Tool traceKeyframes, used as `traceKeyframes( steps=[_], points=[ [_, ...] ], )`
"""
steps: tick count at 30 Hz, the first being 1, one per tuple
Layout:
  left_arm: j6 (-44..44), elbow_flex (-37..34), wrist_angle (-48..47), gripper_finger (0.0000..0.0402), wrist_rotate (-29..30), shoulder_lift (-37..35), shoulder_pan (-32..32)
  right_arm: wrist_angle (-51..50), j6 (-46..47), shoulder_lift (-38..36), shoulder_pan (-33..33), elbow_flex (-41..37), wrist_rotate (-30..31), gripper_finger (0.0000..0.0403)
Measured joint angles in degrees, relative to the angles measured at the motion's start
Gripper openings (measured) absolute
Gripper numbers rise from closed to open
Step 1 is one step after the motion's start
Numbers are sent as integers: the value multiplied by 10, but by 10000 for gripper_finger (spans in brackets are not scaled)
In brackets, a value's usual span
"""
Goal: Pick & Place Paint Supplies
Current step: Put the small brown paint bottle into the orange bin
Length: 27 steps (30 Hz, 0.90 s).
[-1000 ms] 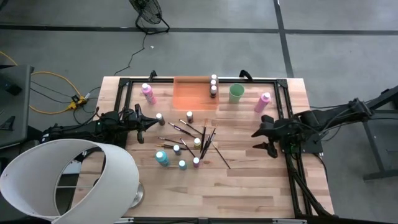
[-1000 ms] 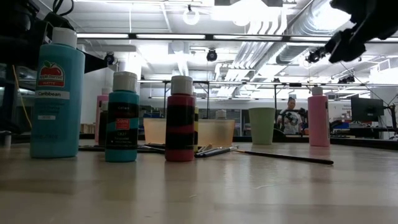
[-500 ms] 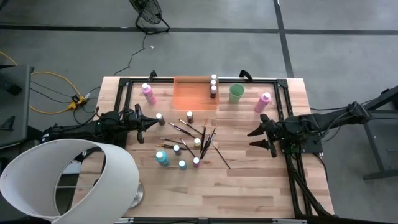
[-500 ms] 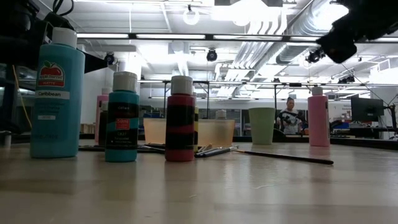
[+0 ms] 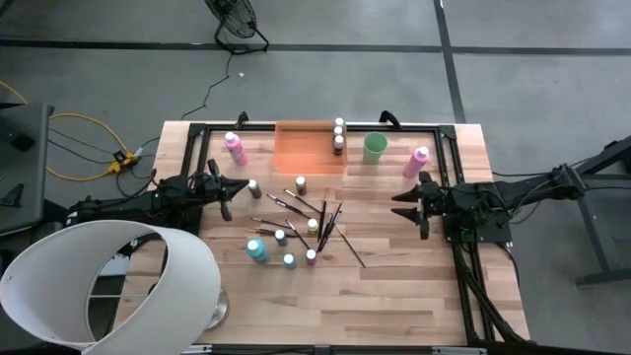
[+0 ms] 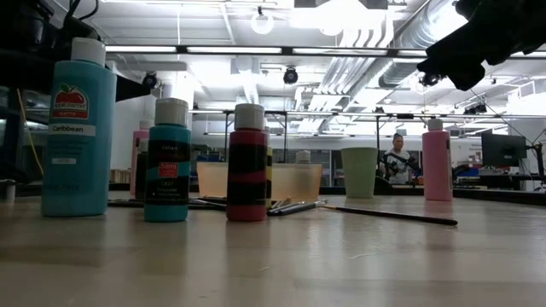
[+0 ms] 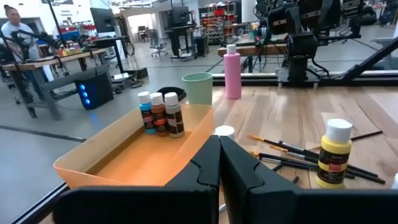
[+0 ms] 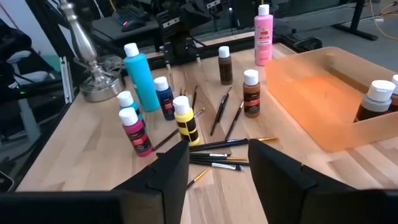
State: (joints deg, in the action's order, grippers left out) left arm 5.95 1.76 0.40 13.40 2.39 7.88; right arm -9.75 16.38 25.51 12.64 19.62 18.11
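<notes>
Wooden planks make up the tabletop [image 5: 394, 296] we work over, and the paint supplies lie scattered across its middle. Our right hand [image 5: 409, 205] hangs above the bare wood on the right side, well apart from the clutter, its fingers [image 8: 163, 174] parted with nothing between them. Our left hand [image 5: 234, 189] rests at the left edge of the pile, clenched on nothing, its two fingers [image 7: 208, 163] pressed flat together.

Between us lies a fan of thin dark-handled paintbrushes [image 5: 320, 219], several crossing one another. Small bottles stand upright among them: a tall teal bottle [image 5: 256, 250], a yellow bottle [image 8: 185, 121], a pink-red bottle [image 8: 137, 130] and a brown bottle [image 8: 251, 94], each with a white cap.

At the far edge sits an orange tray [image 5: 301, 153], with three small bottles [image 7: 159, 113] standing together in one corner of it. Just beside the tray stands a green cup [image 5: 374, 148]. One tall pink bottle [image 5: 417, 162] stands to the cup's right, and another pink bottle [image 5: 235, 147] stands left of the tray.
</notes>
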Motion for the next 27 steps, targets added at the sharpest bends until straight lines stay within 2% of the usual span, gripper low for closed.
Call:
traceKeyframes(
  steps=[8,15,18,27],
  points=[
    [0,0,0,0,2,0,0,-2,-1,6,0,0,-1,155],
    [-8,0,-1,0,-35,0,0,-2,-1,7,0,0,-2,155],
    [-47,0,8,0,-59,0,0,-1,-1,7,0,0,-2,155],
    [-81,35,25,0,-39,32,0,-1,-1,7,0,0,-3,155]
  ],
)
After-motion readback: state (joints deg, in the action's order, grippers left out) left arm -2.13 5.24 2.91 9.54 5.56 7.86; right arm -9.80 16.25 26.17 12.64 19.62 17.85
